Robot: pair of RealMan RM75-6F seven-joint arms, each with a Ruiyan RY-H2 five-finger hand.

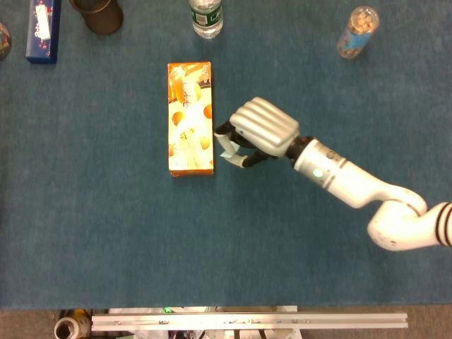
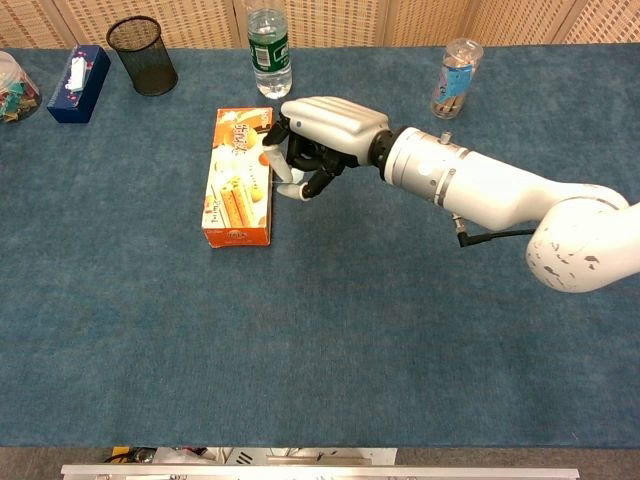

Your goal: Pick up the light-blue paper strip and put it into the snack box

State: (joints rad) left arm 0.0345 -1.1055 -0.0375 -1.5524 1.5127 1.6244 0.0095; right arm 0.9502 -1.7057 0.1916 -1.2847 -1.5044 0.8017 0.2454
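An orange snack box (image 1: 189, 118) (image 2: 240, 176) lies flat on the blue cloth, left of centre. My right hand (image 1: 256, 132) (image 2: 322, 133) hovers just beside the box's right edge, fingers curled. It pinches the small light-blue paper strip (image 1: 227, 146) (image 2: 290, 190), which pokes out below the fingertips. Most of the strip is hidden inside the hand. My left hand shows in neither view.
Along the far edge stand a black mesh cup (image 2: 141, 55), a green-labelled water bottle (image 2: 268, 40), a clear jar (image 2: 454, 78) and a dark blue box (image 2: 78, 69). A metal rail (image 1: 247, 321) runs along the near edge.
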